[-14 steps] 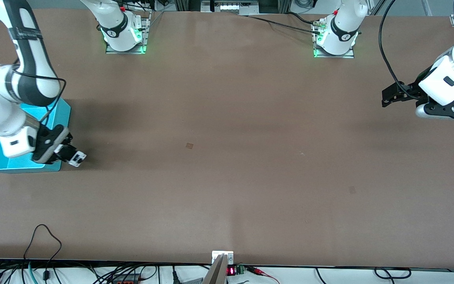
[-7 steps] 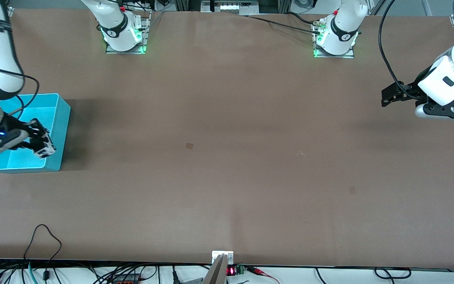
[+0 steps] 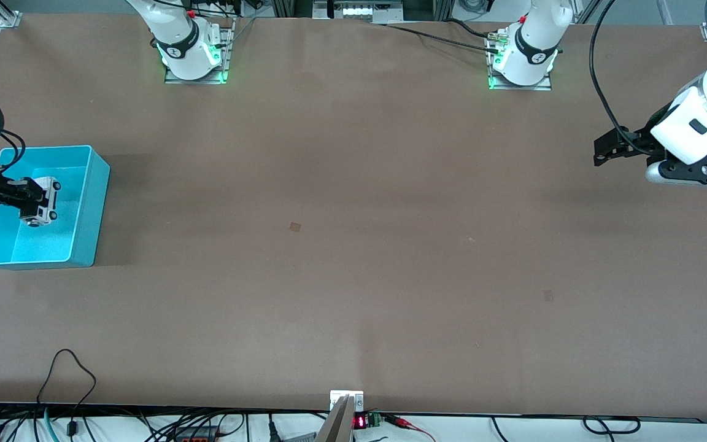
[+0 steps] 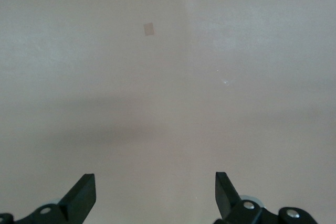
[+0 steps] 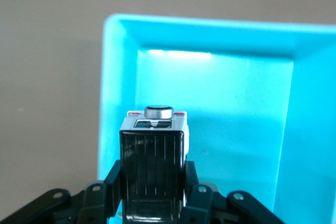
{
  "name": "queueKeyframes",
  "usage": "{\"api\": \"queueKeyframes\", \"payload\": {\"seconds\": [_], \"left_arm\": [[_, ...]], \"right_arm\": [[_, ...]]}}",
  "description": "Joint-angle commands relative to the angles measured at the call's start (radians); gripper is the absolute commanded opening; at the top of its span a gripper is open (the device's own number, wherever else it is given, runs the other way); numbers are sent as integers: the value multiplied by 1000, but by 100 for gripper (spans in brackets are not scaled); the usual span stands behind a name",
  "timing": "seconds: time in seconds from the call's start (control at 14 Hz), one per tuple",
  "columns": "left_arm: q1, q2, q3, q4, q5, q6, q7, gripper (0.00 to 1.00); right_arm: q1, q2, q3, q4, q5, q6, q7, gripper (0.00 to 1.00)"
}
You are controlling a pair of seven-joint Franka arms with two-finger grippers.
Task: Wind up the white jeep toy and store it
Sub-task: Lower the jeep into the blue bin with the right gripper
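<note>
The right pincer (image 3: pixel 22 199) grips the white jeep toy (image 3: pixel 42 201) over the turquoise bin (image 3: pixel 99 184). The left pincer (image 3: pixel 600 153) waits wide open and empty above the bench (image 3: pixel 353 245).

Right hand (image 3: pixel 25 199) clamped, left hand (image 3: pixel 602 150) agape

A robotics lab, set up for recording.

Two white arms stand on metal base plates (image 3: pixel 196 73) lit green, bolted to a broad brown worktop (image 3: pixel 353 245). Black cables (image 3: pixel 439 35) trail from the bases, more wiring (image 3: pixel 71 393) hangs along the near edge beside a small red digital readout (image 3: pixel 359 421), and aluminium framing (image 3: pixel 359 9) rises by the bases.
</note>
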Motion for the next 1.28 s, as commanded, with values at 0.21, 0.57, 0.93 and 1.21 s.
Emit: {"api": "queueKeyframes", "payload": {"seconds": [0.21, 0.57, 0.93, 1.21], "left_arm": [[5, 14, -4, 32, -1, -34, 9, 100], [2, 14, -6, 32, 13, -32, 9, 100], [2, 14, -6, 32, 15, -32, 9, 100], [-3, 14, -6, 32, 15, -32, 9, 100]], "right_arm": [[-18, 25, -4, -71, 9, 98, 49, 0], [-41, 69, -11, -116, -2, 192, 36, 0], [-63, 95, -11, -118, -5, 204, 10, 64], [-51, 80, -11, -116, -7, 200, 8, 99]]}}
